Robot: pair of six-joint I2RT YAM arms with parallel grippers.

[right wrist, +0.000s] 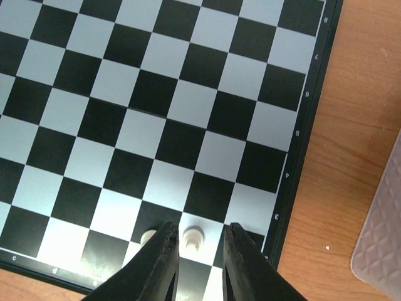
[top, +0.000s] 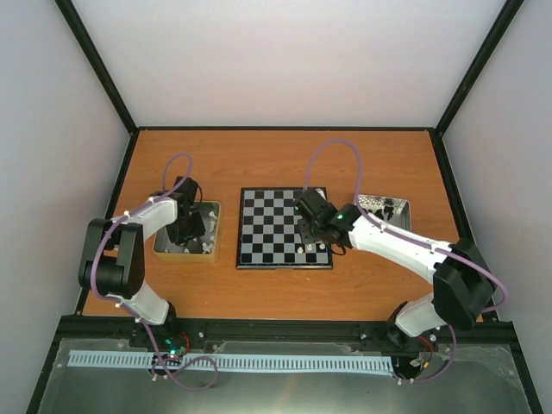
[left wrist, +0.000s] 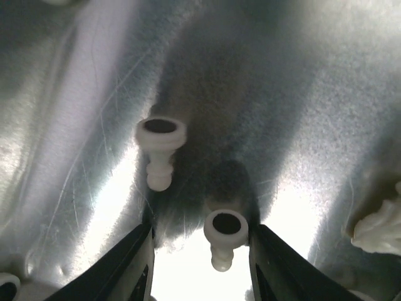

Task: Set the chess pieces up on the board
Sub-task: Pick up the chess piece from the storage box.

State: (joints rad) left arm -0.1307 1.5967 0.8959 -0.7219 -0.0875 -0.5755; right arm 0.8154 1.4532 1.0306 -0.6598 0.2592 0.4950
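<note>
The board lies mid-table, with a few cream-white chess pieces at its near right corner. My right gripper hangs low over that corner. In the right wrist view its fingers stand open around an upright white pawn, with a gap on each side. A second white pawn stands one square to the left. My left gripper reaches into the left tin. There its open jaws straddle a white pawn lying on the metal floor, close to the right finger.
The left tin holds another lying white pawn and a white piece at the right. A second tin with black and white pieces stands right of the board, its corner close to the board's rim.
</note>
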